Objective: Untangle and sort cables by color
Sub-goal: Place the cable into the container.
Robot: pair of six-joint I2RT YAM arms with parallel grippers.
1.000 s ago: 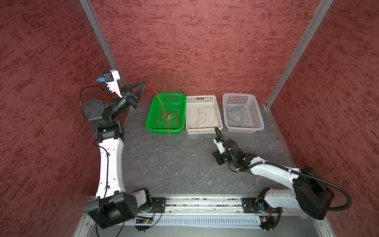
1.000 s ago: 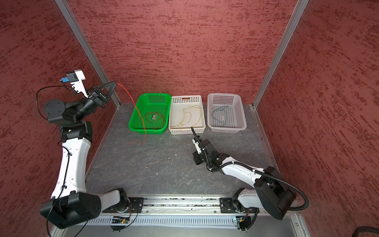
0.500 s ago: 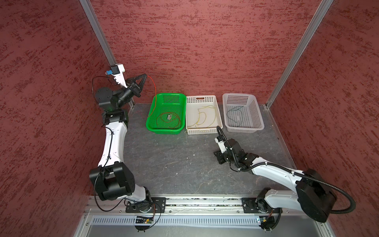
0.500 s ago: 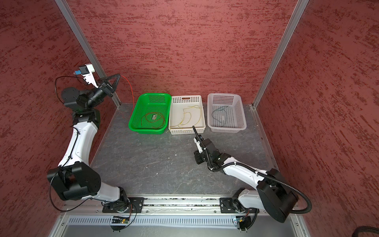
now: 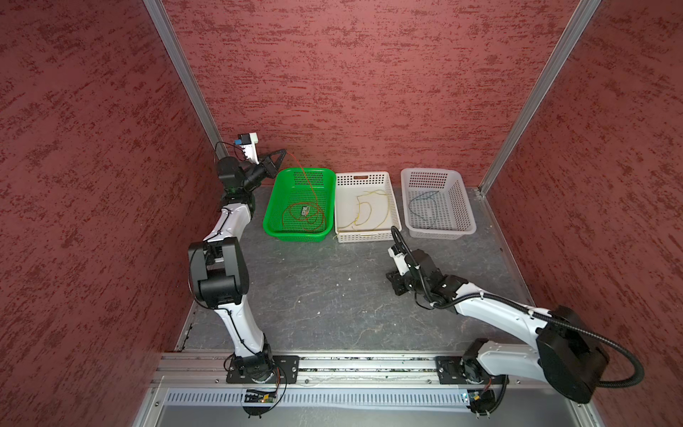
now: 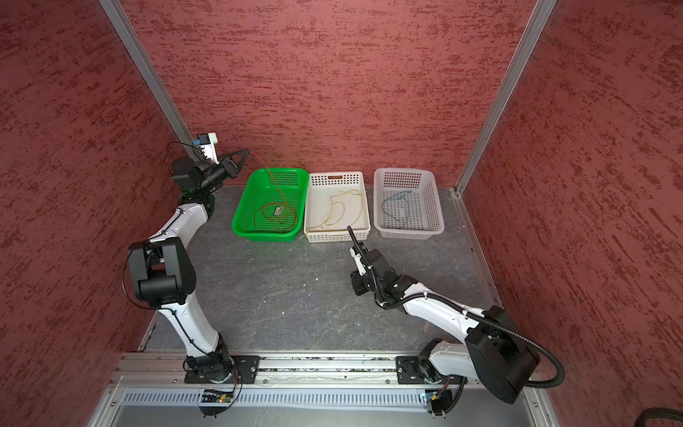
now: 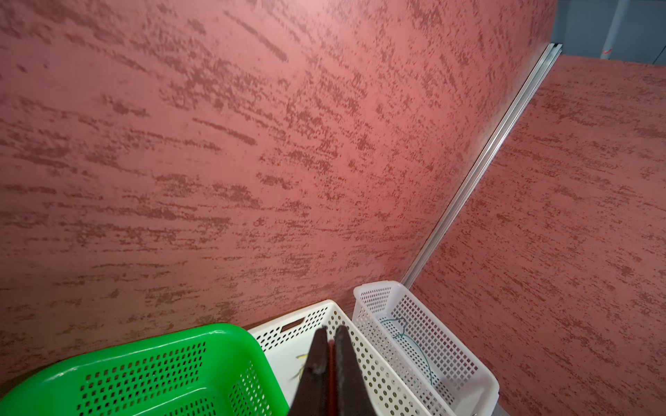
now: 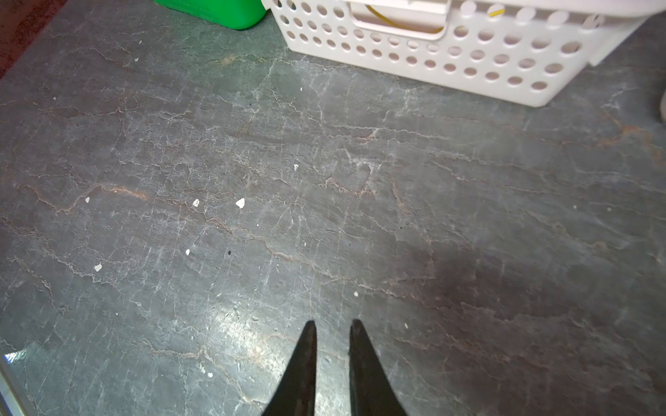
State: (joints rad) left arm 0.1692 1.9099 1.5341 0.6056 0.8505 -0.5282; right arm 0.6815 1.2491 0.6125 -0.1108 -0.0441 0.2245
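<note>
Left gripper (image 5: 283,151) aloft, tight on red cable (image 7: 330,365); right gripper (image 8: 333,323) low

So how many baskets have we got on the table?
3, in one row: the green basket on the robot's left, the cream basket in the middle, the white basket on the right. None seems hidden.

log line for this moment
left gripper: shut on red cable, far end coiled in green basket | right gripper: open, empty, above table
</note>
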